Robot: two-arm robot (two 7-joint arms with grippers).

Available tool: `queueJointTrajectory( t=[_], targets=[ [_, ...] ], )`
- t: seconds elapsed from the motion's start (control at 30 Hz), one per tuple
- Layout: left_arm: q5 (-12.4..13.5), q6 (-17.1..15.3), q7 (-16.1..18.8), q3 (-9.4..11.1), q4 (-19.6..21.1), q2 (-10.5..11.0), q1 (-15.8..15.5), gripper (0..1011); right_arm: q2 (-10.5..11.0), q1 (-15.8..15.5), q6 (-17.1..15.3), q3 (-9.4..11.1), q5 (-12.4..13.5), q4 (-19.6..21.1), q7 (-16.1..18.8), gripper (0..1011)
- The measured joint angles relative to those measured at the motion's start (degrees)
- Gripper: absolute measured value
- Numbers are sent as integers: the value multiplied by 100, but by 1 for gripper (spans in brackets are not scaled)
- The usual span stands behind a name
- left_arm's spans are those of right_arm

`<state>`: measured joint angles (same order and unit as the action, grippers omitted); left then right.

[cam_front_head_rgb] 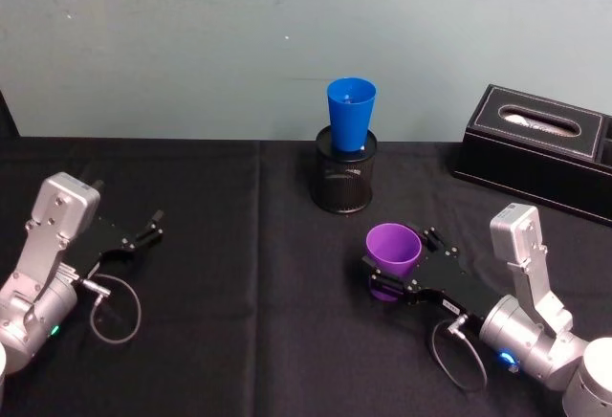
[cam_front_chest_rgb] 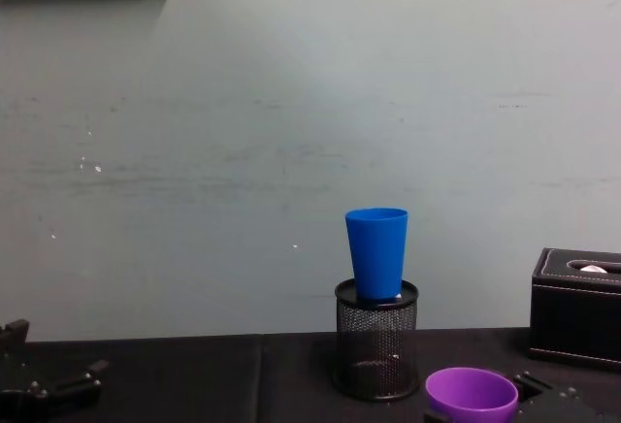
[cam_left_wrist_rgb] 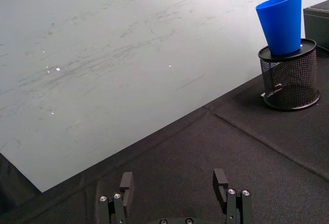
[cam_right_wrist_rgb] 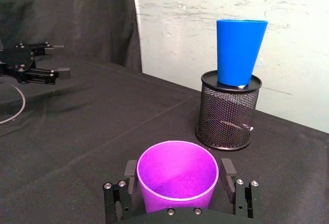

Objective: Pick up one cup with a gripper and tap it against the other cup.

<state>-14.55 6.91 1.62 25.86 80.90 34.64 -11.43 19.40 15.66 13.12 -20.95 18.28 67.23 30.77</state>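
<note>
R gripper (cam_right_wrist_rgb: 178,190) jaws flank purple cup (cam_right_wrist_rgb: 177,175), contact unclear; L gripper (cam_left_wrist_rgb: 175,196) spread

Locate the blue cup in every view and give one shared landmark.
Head view: blue cup top centre, standing in the mesh holder.
Left wrist view: upper right, in the holder.
Right wrist view: upper right of centre, beyond the purple cup.
Chest view: centre right.
Shared landmark: the mesh holder beneath it.
</note>
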Motion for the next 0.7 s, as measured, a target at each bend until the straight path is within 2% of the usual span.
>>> queueJointTrajectory(
  t=[0.6,0.63,0.7],
  targets=[
    [0,0,0,0,0,0,0,1011,40,-110,190,53,62,246,32,1003],
    [0,0,0,0,0,0,0,1011,50,-161,320,133,184,373,83,1003],
    [0,0,0,0,0,0,0,1011,49,-166,332,138,198,378,86,1003]
  ],
)
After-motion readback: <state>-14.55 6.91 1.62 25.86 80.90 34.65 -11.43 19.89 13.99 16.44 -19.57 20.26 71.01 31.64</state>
